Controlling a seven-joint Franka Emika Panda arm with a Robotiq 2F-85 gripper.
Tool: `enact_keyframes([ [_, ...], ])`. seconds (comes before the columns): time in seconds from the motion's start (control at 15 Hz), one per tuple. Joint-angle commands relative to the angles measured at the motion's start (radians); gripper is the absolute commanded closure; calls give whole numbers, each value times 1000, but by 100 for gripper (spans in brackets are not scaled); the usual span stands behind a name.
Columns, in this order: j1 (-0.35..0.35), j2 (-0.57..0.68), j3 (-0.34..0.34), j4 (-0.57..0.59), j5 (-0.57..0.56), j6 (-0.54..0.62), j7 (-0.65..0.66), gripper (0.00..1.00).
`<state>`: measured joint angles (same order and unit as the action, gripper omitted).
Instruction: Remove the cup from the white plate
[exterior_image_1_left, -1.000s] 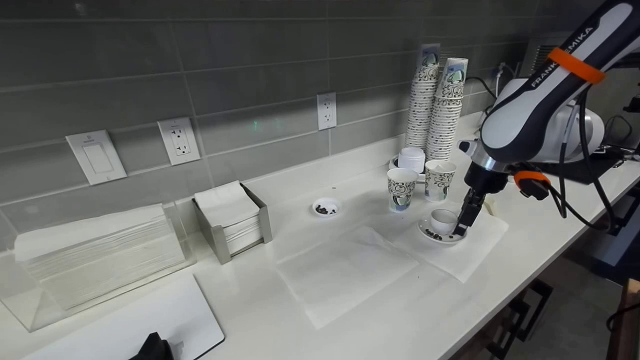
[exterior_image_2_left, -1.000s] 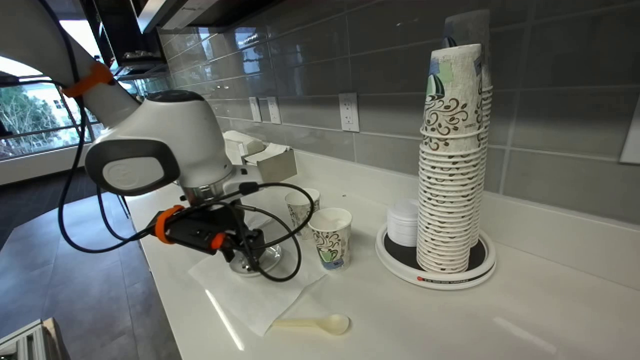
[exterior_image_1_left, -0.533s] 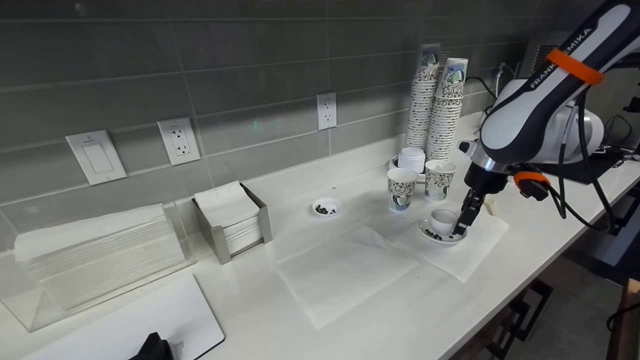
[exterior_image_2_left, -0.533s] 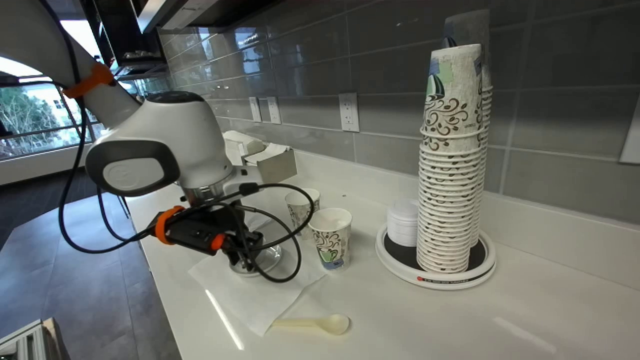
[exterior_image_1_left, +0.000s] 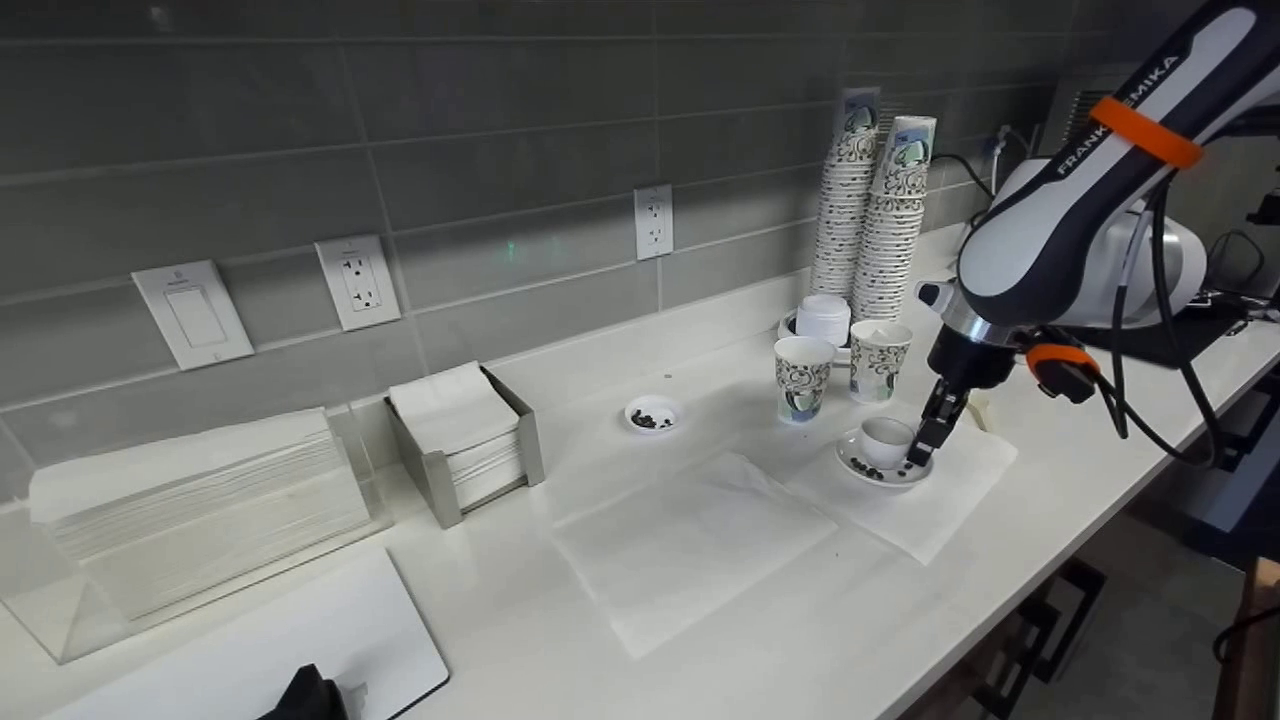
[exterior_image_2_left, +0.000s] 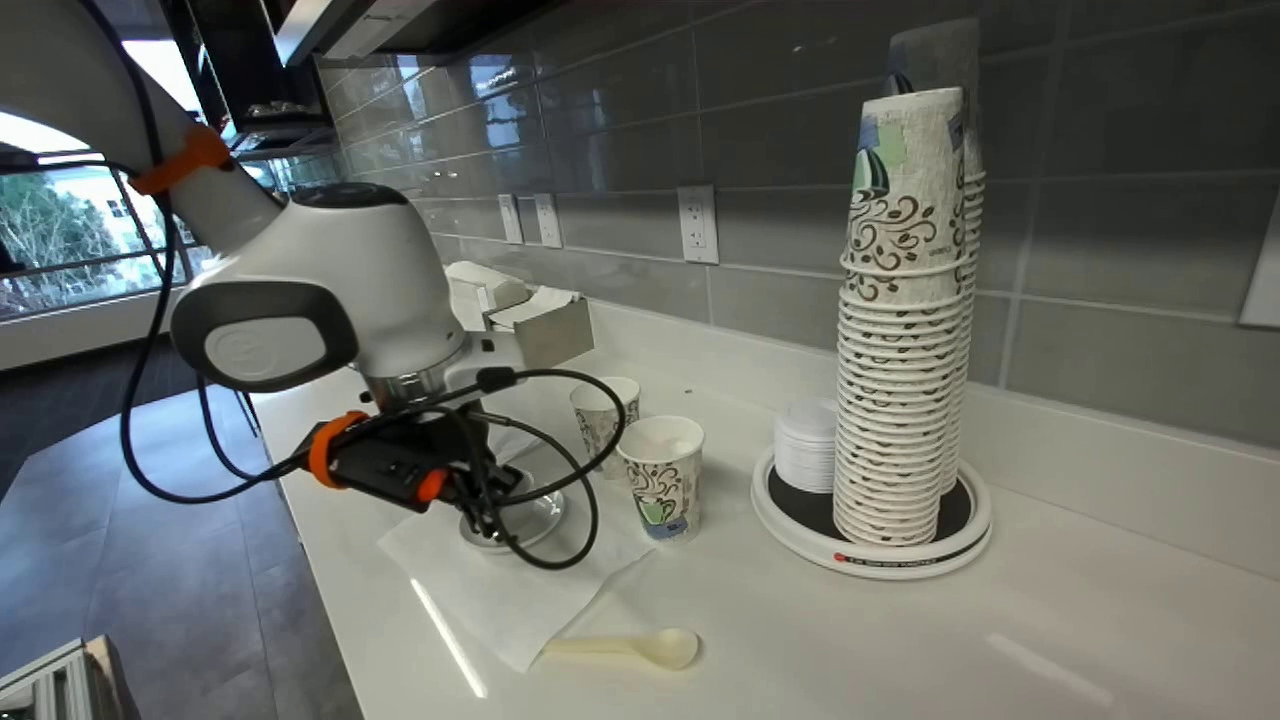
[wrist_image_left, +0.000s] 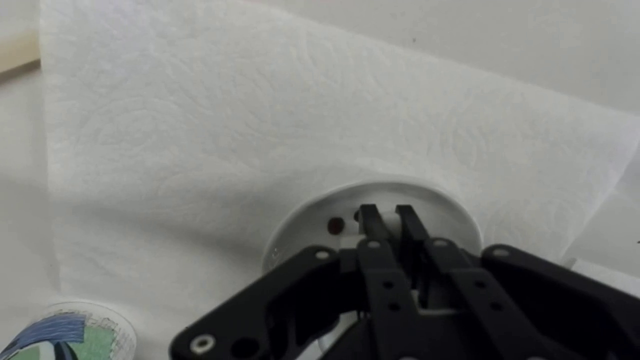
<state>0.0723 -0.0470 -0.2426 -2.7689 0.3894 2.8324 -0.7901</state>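
Note:
The small white cup (exterior_image_1_left: 886, 440) stands upright on the white plate (exterior_image_1_left: 846, 460), with dark beans lying beside it. My gripper (exterior_image_1_left: 920, 456) points down at the cup's side, its tips low over the plate. In the wrist view the two fingertips are close together, and between them shows a rounded white piece that looks like the cup's handle. The fingers (wrist_image_left: 370, 220) cover most of the cup there, while the plate (wrist_image_left: 450, 220) spreads around them. Cables and the hand hide much of the cup in an exterior view, where the plate (exterior_image_2_left: 482, 541) partly shows.
A paper towel (exterior_image_1_left: 940, 520) lies under the plate. Two patterned paper cups (exterior_image_1_left: 804, 378) (exterior_image_2_left: 662, 480) stand close by, with tall cup stacks (exterior_image_2_left: 900, 400) on a round turntable (exterior_image_2_left: 870, 572). A pale spoon (exterior_image_2_left: 665, 648) and a small dish of beans (exterior_image_1_left: 640, 404) lie on the counter.
The fingers have come together at the cup's side. The hand has stayed almost in place, and the cup still rests on the plate.

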Motion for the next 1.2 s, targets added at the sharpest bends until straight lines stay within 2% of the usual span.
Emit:
enact_keyframes([
  [0.0,8,-4,8,0,50,21,-21,97],
  [0.6,6,-58,29,20,-3,9,-22,97],
  [1.13,64,-143,179,24,-108,-73,0,97],
])
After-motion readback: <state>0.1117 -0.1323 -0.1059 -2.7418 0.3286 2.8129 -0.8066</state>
